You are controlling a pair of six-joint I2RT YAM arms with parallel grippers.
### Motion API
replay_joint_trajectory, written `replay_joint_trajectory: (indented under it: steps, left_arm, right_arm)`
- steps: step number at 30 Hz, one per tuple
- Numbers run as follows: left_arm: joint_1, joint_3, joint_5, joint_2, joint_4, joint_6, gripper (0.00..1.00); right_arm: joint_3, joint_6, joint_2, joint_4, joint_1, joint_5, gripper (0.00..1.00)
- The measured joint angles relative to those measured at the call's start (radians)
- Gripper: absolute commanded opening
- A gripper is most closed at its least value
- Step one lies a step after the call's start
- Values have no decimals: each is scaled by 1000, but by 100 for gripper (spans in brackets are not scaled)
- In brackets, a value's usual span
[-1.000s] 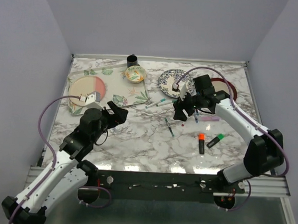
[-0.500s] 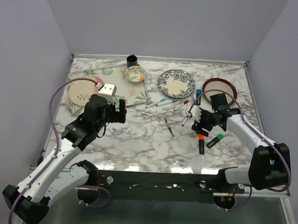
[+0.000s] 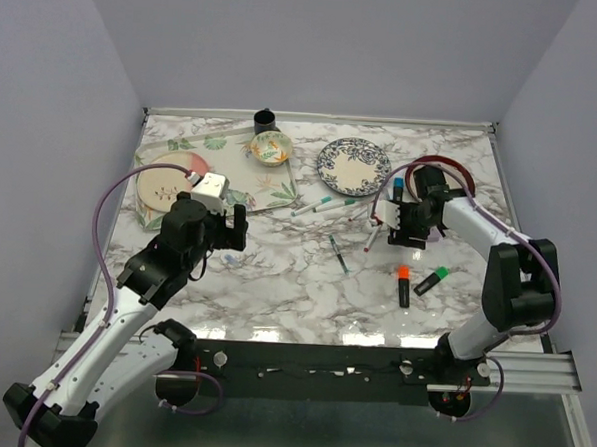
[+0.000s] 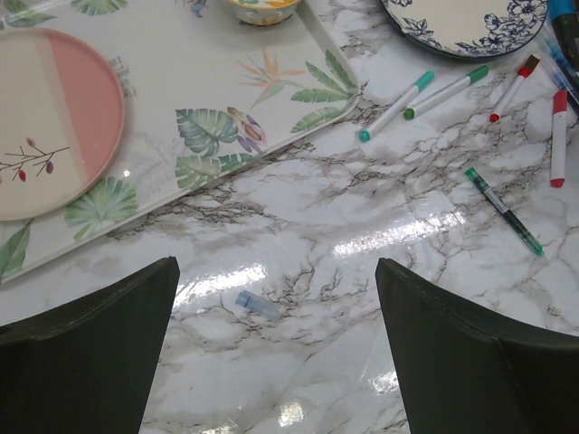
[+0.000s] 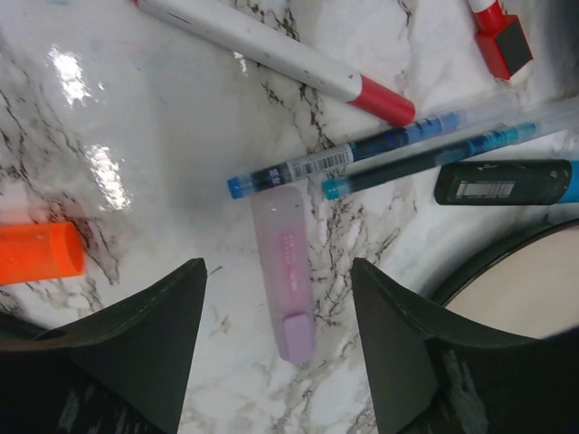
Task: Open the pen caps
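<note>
**Glossy marble, matt fingers**

The table (image 4: 344, 262) looked like polished marble, glaring with light patches between the left fingers (image 4: 81, 362). Ahead of them the tray (image 4: 226, 81) was smooth, faintly shiny. Between the right fingers (image 5: 127, 353), matt black, lay a frosted, translucent plastic pen (image 5: 288, 271).

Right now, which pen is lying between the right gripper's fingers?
The pale lilac highlighter. It lies in the gap between the open fingers; the red-tipped marker, blue pens and orange highlighter lie outside it.
</note>
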Motion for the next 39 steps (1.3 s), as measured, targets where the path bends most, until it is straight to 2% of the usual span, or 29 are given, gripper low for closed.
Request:
replay_joint_trajectory:
  steps: [5, 12, 24, 31, 39]
  left_arm:
    - [2, 0, 0, -8, 8, 3, 99]
    - [5, 0, 0, -7, 8, 5, 99]
    - [6, -2, 1, -7, 8, 8, 99]
    - [6, -2, 1, -7, 8, 8, 99]
    - [11, -2, 3, -7, 8, 8, 99]
  right_arm:
    - [100, -32, 82, -50, -20, 16, 68]
    - [137, -60, 162, -116, -27, 26, 63]
    - [187, -74, 243, -174, -26, 39, 46]
    - [186, -77, 246, -178, -26, 60, 32]
    - [157, -77, 227, -146, -26, 87, 11]
